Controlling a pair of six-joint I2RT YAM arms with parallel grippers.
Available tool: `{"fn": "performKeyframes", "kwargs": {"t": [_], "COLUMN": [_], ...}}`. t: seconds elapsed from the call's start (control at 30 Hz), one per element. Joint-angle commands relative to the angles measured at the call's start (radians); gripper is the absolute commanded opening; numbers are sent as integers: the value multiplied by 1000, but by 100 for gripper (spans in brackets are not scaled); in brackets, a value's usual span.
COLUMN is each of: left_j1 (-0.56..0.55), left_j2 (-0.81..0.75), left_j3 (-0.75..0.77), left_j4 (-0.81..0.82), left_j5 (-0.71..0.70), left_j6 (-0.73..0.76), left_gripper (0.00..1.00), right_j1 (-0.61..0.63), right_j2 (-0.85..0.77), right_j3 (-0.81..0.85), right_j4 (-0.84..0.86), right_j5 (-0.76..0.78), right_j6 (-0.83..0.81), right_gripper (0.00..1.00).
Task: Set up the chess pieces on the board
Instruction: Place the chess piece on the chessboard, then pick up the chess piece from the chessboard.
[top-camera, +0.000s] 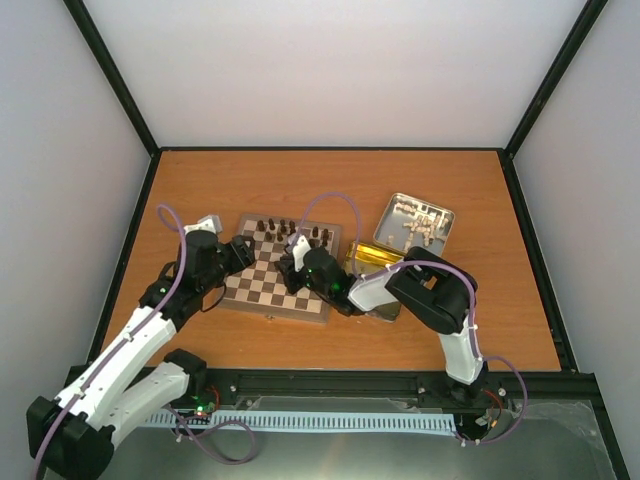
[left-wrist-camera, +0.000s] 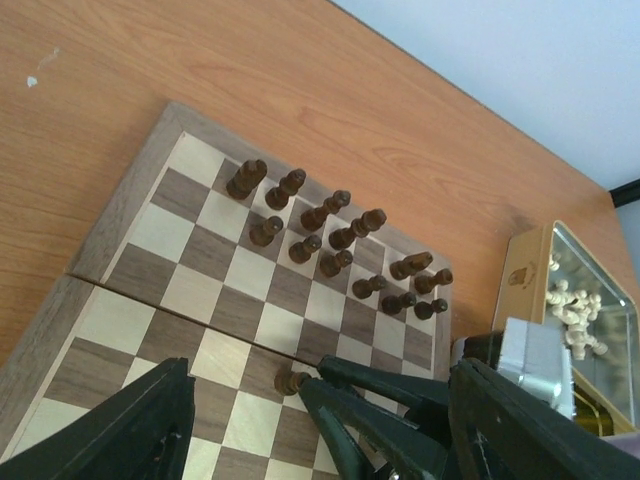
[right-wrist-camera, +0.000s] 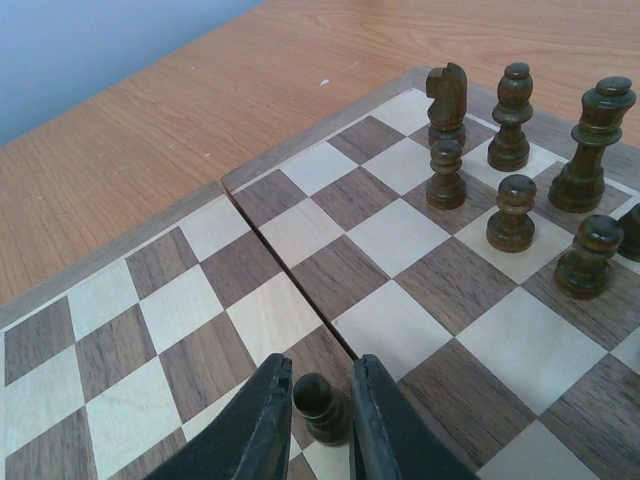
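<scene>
Pawn (right-wrist-camera: 322, 408) stands on the board (right-wrist-camera: 190, 300) between narrowly open jaws of the right end effector (right-wrist-camera: 322, 375).

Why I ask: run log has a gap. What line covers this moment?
right gripper: around dark pawn, grip unclear | left gripper: open, empty | board: dark pieces partly set

Bright, diffuse light is washing over the orange-brown wooden table (top-camera: 200, 190); dark-brown turned chess pieces (right-wrist-camera: 511, 213) are casting soft shadows.
</scene>
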Motion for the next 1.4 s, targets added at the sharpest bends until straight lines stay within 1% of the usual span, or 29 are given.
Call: {"fn": "performKeyframes", "kwargs": {"t": [0.0, 0.1, 0.17, 0.3, 0.4, 0.47, 0.53, 0.63, 0.73, 0.83, 0.9, 1.07, 1.3, 1.37], "left_j1": [7, 9, 9, 9, 9, 9, 9, 9, 8, 6, 2, -14, -17, -17], "left_j2": [36, 50, 65, 160, 268, 329, 393, 481, 549, 602, 634, 692, 754, 769], "left_j3": [41, 42, 39, 62, 132, 166, 190, 212, 228, 239, 248, 274, 299, 307], "left_j4": [-28, -26, -13, -35, -89, -103, -113, -121, -109, -105, -103, -109, -105, -106], "left_j5": [34, 42, 71, 121, 135, 176, 229, 272, 336, 353, 356, 345, 282, 280], "left_j6": [36, 47, 81, 156, 216, 260, 297, 315, 320, 312, 310, 302, 286, 286], "left_gripper": [70, 70, 70, 72, 73, 72, 67, 57, 55, 55, 53, 39, 37, 30], "right_j1": [12, 14, 14, 12, 10, 9, 8, 8, 7, 6, 6, 2, -4, -6], "right_j2": [19, -11, -60, -181, -276, -334, -381, -437, -476, -508, -522, -543, -585, -599], "right_j3": [-22, -38, -46, -38, -59, -83, -110, -159, -196, -215, -222, -232, -240, -243], "right_j4": [103, 103, 81, -63, -177, -253, -327, -408, -464, -503, -521, -545, -562, -563], "right_j5": [29, 36, 49, 71, 102, 134, 171, 219, 258, 283, 299, 320, 323, 324], "right_j6": [-39, -20, 12, 88, 163, 214, 265, 328, 368, 392, 401, 403, 403, 400], "right_gripper": [18, 19, 24, 32, 33, 33, 33, 33, 32, 32, 32, 32, 32, 32]}}
